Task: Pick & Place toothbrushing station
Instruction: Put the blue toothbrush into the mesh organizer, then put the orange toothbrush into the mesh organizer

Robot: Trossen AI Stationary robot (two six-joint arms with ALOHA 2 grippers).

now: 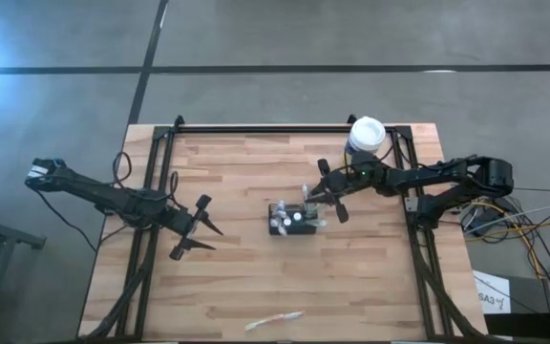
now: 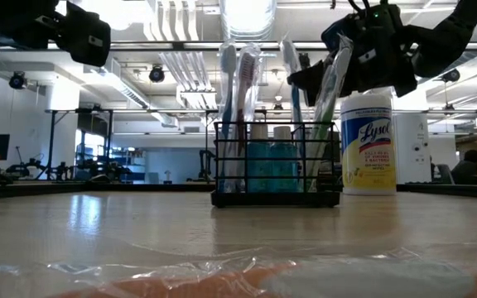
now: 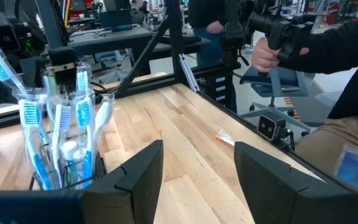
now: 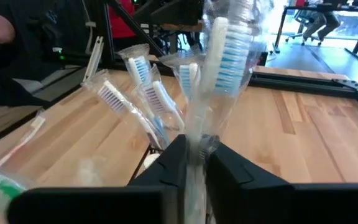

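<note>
Right gripper (image 4: 194,163) clenched on one wrapped toothbrush (image 4: 219,68) above toothbrushing station (image 1: 292,221); left gripper (image 1: 199,229) released.

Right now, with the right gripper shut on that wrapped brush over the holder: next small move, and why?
Probably open the right gripper to let go of the brush. It is shut on a wrapped toothbrush, its lower end down in the black toothbrushing station, which already holds several brushes, so the brush looks seated. The left gripper waits open to the side, and one more toothbrush lies near the table's edge.
</note>
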